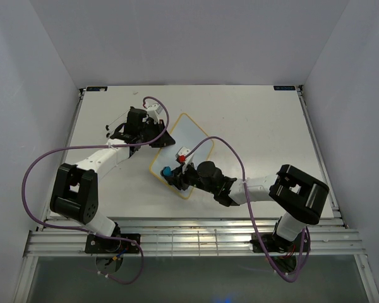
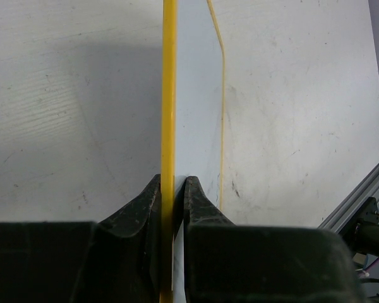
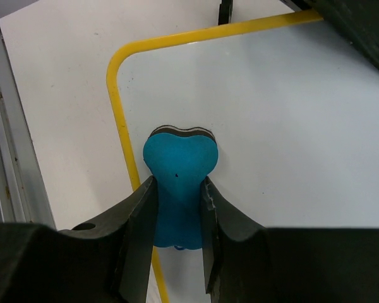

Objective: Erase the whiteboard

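Right gripper (image 3: 177, 189) holds eraser (image 3: 180, 161) on whiteboard (image 3: 290, 126), left gripper (image 2: 174, 183) clamps its edge

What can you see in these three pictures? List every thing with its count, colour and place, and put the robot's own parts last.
whiteboard: one, white with a yellow frame, middle of the table, no writing visible
eraser: one, blue, against the whiteboard near a rounded corner
table: one, white, under everything
rail: one set, silver, along the table's near edge
cables: two, purple, one looping off each arm
left gripper: one, black, shut on the whiteboard's yellow frame
right gripper: one, black, shut on the eraser
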`<action>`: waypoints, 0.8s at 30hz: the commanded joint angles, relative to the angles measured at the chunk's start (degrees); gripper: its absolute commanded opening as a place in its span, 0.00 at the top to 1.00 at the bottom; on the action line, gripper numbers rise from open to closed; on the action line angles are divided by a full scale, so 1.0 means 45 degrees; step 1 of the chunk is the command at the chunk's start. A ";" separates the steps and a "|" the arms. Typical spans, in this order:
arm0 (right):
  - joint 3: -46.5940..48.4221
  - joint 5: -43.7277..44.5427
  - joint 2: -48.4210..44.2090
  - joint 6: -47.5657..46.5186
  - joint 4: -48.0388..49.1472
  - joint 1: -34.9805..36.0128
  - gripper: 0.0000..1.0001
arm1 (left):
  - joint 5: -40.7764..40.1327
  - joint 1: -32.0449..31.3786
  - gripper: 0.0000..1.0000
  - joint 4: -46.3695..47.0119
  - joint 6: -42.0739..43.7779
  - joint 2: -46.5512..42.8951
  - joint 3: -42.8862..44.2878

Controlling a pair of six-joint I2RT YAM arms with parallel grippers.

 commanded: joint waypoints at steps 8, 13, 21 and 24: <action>-0.3280 0.0852 -0.0398 0.1709 -0.1187 0.0485 0.92 | -0.1795 -0.0509 1.00 -0.2939 0.1556 0.0508 -0.0808; -0.2718 0.1088 -0.0244 0.1555 -0.1460 0.0583 0.92 | -0.1678 -0.0509 1.00 -0.2939 0.1537 0.0528 -0.0789; 0.1460 0.0659 0.0499 0.0031 -0.2555 0.0564 0.92 | -0.1619 -0.0528 1.00 -0.2939 0.1556 0.0528 -0.0847; 0.3218 0.0482 0.0597 -0.0574 -0.3217 0.0564 0.92 | -0.1600 -0.0528 1.00 -0.2939 0.1556 0.0528 -0.0847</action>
